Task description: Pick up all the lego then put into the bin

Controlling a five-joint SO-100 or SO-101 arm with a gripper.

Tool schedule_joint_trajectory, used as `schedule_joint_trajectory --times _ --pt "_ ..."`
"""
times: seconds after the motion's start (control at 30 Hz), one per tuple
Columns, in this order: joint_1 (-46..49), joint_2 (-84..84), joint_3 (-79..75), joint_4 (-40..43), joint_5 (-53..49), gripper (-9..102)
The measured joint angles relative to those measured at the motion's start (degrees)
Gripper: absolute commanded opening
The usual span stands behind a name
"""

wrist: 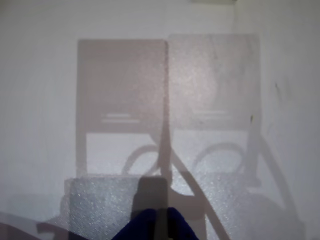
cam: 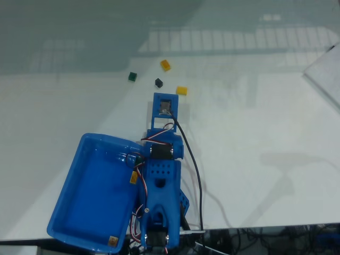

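Four tiny plastic bricks [cam: 166, 65] are scattered at twelve o'clock of the blue end effector [wrist: 156, 226], well apart from the glossy blue tray [cam: 90, 196]. The tips are seen nearly together, nothing held.

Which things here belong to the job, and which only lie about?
For the job: two yellow bricks, green brick, black brick, blue tray, gripper.
Lying about: black cable, white sheet at right edge.
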Motion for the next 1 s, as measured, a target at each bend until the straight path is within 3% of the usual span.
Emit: schedule_joint_trajectory --times 1.0 --pt "-0.09 -0.44 0.0 0.0 -0.7 0"
